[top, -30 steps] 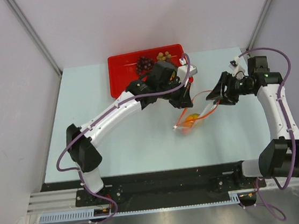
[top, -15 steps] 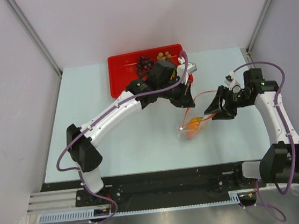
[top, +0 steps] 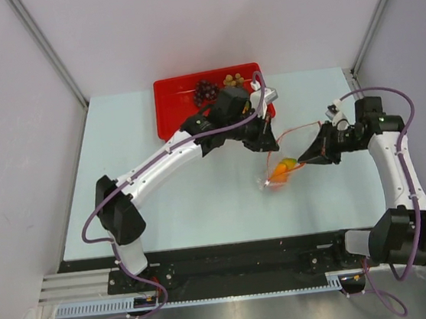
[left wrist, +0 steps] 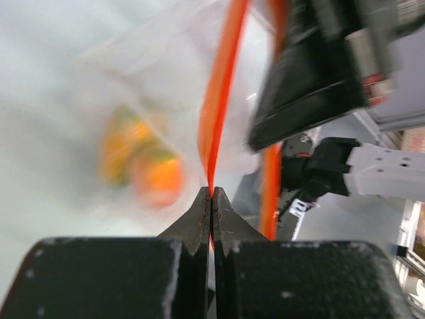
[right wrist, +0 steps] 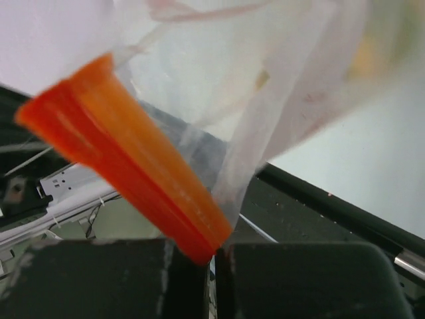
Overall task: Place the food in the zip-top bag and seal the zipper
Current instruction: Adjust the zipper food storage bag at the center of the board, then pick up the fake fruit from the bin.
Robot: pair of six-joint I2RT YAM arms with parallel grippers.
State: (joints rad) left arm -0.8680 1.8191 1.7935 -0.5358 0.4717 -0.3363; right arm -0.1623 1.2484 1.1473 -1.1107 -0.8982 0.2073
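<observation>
2 grippers, both clamped shut on 1 zipper point(left wrist: 222, 86): left gripper point(left wrist: 211, 199) and right gripper point(right wrist: 212, 256) | 1 zip-top bag point(top: 280, 173) slung between the two fingertip pairs | food point(left wrist: 143, 159) inside: orange/yellow-green blur, count unclear | 1 red tray point(top: 172, 106) beyond left fingers: 1 grape bunch point(top: 205, 91), 1 tan ball cluster point(top: 231, 79), rest hidden by left arm

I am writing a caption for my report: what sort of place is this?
Probably a robotics lab test cell: a pale blue table walled by plain white panels, with two white robot arms bolted at its near edge.
</observation>
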